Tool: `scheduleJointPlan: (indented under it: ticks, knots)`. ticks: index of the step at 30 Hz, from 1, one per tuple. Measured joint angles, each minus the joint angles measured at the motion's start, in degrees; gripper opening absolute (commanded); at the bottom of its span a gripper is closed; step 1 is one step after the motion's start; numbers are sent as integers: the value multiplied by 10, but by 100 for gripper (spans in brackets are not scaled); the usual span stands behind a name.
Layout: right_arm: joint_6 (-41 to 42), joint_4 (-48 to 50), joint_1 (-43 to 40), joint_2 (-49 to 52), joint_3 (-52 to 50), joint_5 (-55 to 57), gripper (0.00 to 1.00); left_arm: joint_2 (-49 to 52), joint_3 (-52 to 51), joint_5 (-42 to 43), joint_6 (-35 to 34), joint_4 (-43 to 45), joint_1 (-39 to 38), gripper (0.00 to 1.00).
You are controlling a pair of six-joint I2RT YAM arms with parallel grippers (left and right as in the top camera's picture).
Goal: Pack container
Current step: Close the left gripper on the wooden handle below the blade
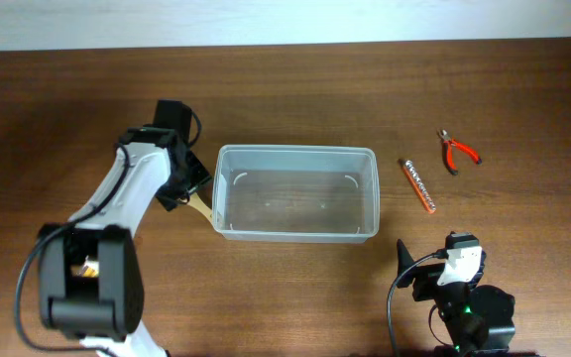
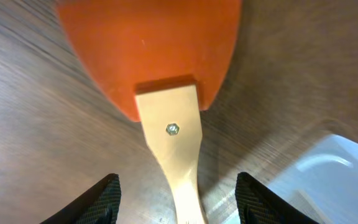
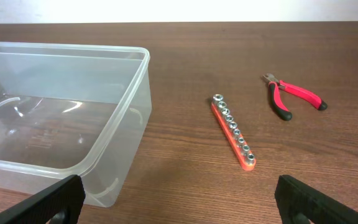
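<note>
The clear plastic container (image 1: 295, 149) stands empty mid-table; it also shows in the right wrist view (image 3: 73, 48), and one corner shows in the left wrist view (image 2: 334, 168). My left gripper (image 1: 186, 188) is just left of the container. It is open, low over a spatula, with a finger on each side of the wooden handle (image 2: 176, 155) without touching it (image 2: 179, 208). The spatula's orange head (image 2: 151, 50) lies ahead of the jaws. From overhead only the handle end (image 1: 200, 206) shows. My right gripper (image 3: 179, 208) is open and empty near the front right edge (image 1: 444, 270).
An orange socket rail (image 1: 417, 186) with several metal sockets lies right of the container, also in the right wrist view (image 3: 234, 132). Red-handled pliers (image 1: 457, 151) lie further right and back, also in the right wrist view (image 3: 294, 98). The table is brown wood.
</note>
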Motion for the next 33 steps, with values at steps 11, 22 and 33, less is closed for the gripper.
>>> scheduleJointPlan:
  ticks: [11,22,33]
  knots:
    - [0,0,0,0,0,0,99,70,3,42,-13,8,0,61]
    - [0,0,0,0,0,0,99,74,7,42,-17,6,0,46]
    - [0,0,0,0,0,0,99,75,14,52,-23,6,-1,2]
